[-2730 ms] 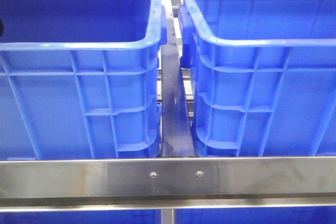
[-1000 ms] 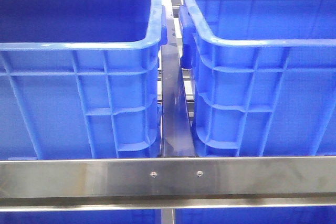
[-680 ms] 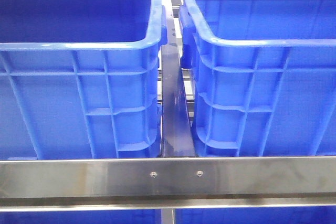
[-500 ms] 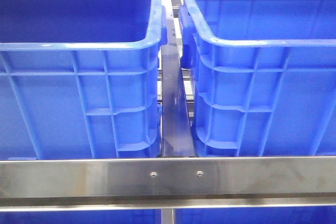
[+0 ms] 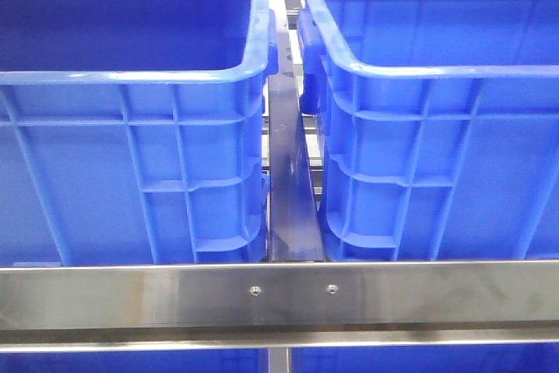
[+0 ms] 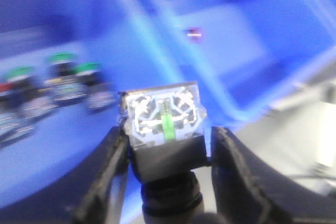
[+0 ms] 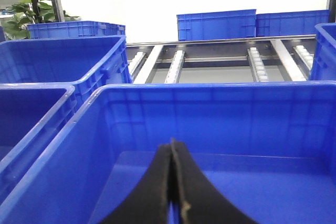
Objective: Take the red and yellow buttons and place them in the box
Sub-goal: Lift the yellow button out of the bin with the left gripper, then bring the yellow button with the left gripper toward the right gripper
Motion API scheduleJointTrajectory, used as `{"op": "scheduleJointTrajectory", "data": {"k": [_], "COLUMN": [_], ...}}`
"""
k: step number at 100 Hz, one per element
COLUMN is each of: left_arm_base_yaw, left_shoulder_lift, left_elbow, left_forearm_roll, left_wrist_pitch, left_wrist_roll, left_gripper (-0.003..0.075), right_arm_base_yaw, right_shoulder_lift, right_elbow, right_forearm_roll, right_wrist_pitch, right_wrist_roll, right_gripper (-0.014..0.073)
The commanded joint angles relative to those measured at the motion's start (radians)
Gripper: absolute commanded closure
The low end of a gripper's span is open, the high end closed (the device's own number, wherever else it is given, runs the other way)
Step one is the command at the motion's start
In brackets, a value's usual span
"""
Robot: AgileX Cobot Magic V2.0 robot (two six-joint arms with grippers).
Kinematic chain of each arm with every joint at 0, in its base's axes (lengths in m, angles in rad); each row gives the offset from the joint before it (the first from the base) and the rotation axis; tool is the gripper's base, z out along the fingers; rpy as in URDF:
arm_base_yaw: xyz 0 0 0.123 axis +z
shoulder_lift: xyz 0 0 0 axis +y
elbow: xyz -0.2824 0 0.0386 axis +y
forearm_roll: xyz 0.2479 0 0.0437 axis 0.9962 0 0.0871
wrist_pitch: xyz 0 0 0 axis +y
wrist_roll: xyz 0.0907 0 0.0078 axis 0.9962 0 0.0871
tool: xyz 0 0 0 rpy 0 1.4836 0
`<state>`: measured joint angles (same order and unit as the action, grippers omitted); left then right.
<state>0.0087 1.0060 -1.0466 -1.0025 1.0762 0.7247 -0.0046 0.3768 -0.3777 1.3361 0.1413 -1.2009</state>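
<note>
In the left wrist view my left gripper (image 6: 168, 136) is shut on a push button (image 6: 164, 116), held by its black body between the two fingers (image 6: 105, 177). Its clear contact block with a green strip faces the camera, and its cap colour is hidden. The view is blurred. Behind it, several green-capped buttons (image 6: 63, 59) and one red-capped button (image 6: 4, 87) lie on the floor of a blue box (image 6: 220, 51). My right gripper (image 7: 172, 148) is shut and empty above a blue box (image 7: 210, 93). Neither gripper shows in the front view.
The front view shows two tall blue boxes side by side, left (image 5: 131, 76) and right (image 5: 437, 72), with a narrow gap between them and a steel rail (image 5: 279, 294) across the front. The right wrist view shows more blue boxes (image 7: 215, 24) and roller tracks (image 7: 254, 59) behind.
</note>
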Motion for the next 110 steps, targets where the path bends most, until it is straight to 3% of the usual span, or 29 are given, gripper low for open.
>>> {"op": "scheduleJointTrajectory", "data": {"k": [1,22,57,67,91,98,110], "left_arm_base_yaw": [0.002,0.002,0.002,0.002,0.002,0.002,0.002], "left_shoulder_lift": [-0.016,-0.016,-0.016,-0.016,-0.016,-0.016,-0.016], "left_elbow": [-0.026,-0.026,-0.026,-0.026,-0.026,-0.026,-0.026], "left_forearm_roll": [-0.156,-0.252,-0.256,-0.256,-0.256,-0.254,-0.238], "left_wrist_pitch": [0.035,0.117,0.144,0.151,0.186,0.193,0.193], "left_wrist_roll": [0.064,0.136,0.16,0.179,0.222,0.238,0.245], "left_gripper": [0.0739,0.0739,0.0739,0.0739,0.0739,0.0739,0.0739], "right_arm_base_yaw": [-0.004,-0.004,-0.004,-0.004,-0.004,-0.004,-0.004], "right_shoulder_lift": [0.004,0.004,0.004,0.004,0.004,0.005,0.039], "right_elbow": [-0.024,-0.024,-0.024,-0.024,-0.024,-0.027,-0.073], "right_forearm_roll": [0.004,0.004,0.029,0.054,0.189,0.217,0.252], "right_wrist_pitch": [-0.02,-0.02,0.008,0.073,0.165,0.214,0.392], "right_wrist_roll": [-0.009,-0.009,-0.009,-0.009,-0.009,-0.009,0.018], "right_gripper": [0.066,0.066,0.0645,0.0542,0.0109,0.0061,0.0062]}}
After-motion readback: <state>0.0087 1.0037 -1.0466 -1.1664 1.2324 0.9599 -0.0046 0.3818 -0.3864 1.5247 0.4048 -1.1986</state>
